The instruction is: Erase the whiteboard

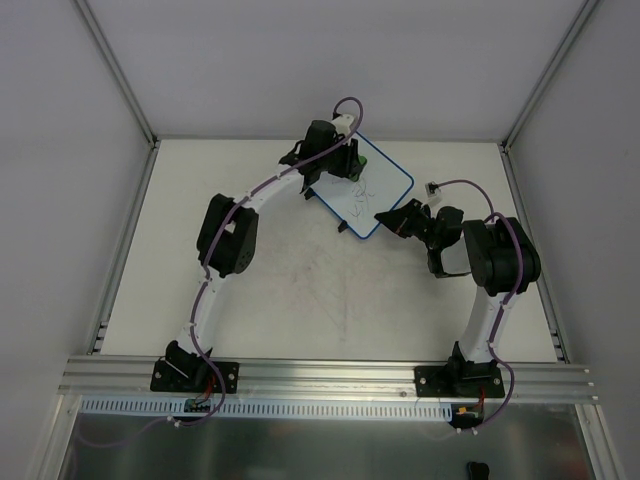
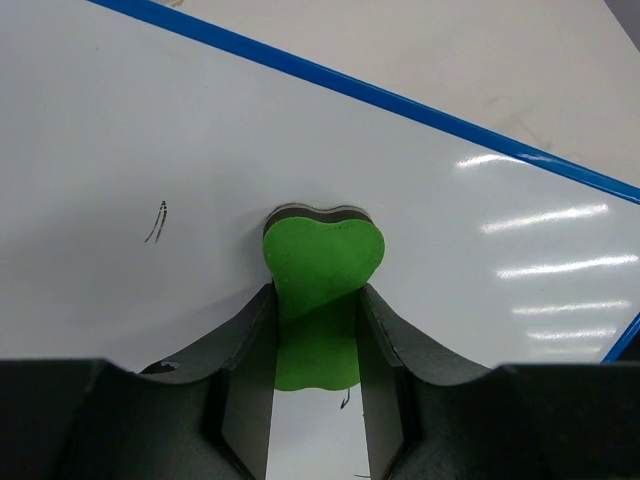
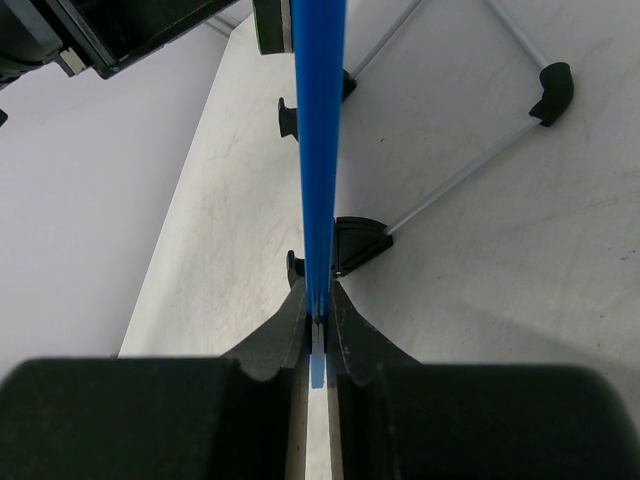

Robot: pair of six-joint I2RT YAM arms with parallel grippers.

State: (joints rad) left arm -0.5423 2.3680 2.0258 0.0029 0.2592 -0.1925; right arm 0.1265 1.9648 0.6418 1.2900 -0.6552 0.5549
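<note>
Whiteboard (image 1: 375, 190), white with a blue rim and black scribbles, sits at the far middle of the table (image 1: 250, 300). Left gripper (image 2: 318, 300) clenches a green eraser (image 2: 322, 250) on it; right gripper (image 3: 318, 305) pinches its edge.

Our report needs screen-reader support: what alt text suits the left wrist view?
The left gripper clamps a green heart-shaped eraser over the whiteboard. A few short black strokes mark it, and its blue rim runs diagonally across the top.

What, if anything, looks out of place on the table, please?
Faint reddish smears mark the table near its middle, like old stains. The whiteboard sits skewed to the table's edges, its rim pinched in the right claw.
</note>
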